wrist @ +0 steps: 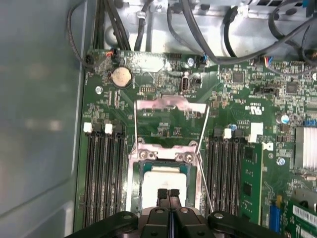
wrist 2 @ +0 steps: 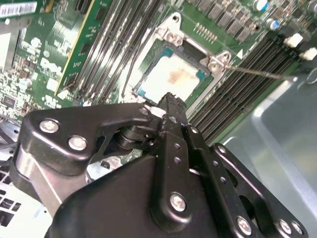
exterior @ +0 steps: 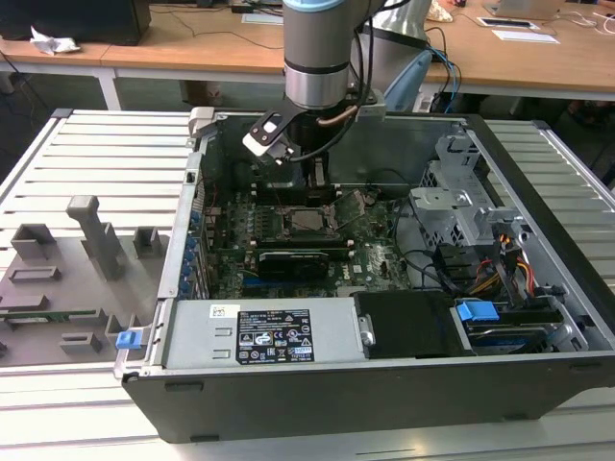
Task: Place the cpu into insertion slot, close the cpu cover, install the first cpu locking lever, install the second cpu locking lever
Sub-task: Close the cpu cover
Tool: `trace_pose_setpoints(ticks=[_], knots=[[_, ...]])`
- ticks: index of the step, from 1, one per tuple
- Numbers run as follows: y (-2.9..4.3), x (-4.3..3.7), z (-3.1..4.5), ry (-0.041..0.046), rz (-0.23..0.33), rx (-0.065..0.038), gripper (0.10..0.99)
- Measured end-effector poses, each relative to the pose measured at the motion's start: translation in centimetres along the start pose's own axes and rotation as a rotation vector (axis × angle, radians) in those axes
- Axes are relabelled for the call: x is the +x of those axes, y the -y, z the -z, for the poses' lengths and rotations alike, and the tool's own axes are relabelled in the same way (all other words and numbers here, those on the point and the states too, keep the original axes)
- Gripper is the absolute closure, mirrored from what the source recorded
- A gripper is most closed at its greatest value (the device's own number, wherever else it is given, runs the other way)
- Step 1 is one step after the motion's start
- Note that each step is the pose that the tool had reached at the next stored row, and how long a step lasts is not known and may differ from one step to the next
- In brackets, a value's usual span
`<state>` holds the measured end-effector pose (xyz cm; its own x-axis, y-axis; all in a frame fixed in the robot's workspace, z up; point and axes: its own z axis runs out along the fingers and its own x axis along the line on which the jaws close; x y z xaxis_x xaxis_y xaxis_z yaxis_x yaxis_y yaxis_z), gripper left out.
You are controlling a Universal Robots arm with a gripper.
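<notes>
My gripper (wrist: 168,193) hangs with its fingers pinched together and empty, just above the cpu (wrist: 157,179), which already sits in the insertion slot (wrist: 132,188). The cpu cover (wrist: 171,103) lies flipped back, I judge to keep the socket open.

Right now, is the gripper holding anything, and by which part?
Nothing is held: the gripper is shut on itself just over the cpu, which lies in the insertion slot.

You will find the cpu (wrist: 158,178) seated in the insertion slot (wrist: 131,183), with the cpu cover (wrist: 171,103) standing open at one edge of it. Note the memory slots (wrist: 101,173) flanking that slot on two sides. The gripper (wrist: 168,194) hangs directly above the cpu.
</notes>
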<state>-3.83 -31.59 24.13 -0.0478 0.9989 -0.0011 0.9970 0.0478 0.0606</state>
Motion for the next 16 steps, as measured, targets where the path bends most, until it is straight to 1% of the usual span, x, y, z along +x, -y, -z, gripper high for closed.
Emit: trace_pose_setpoints(ticks=[5, 8, 16], knots=[[-0.33, -0.01, 0.01, -0.0001, 0.0, 0.001, 0.98], [-0.47, -0.02, 0.17, -0.0002, 0.0, 0.003, 0.98], [-0.57, -0.02, 1.3, -0.0002, 0.0, 0.003, 0.98]])
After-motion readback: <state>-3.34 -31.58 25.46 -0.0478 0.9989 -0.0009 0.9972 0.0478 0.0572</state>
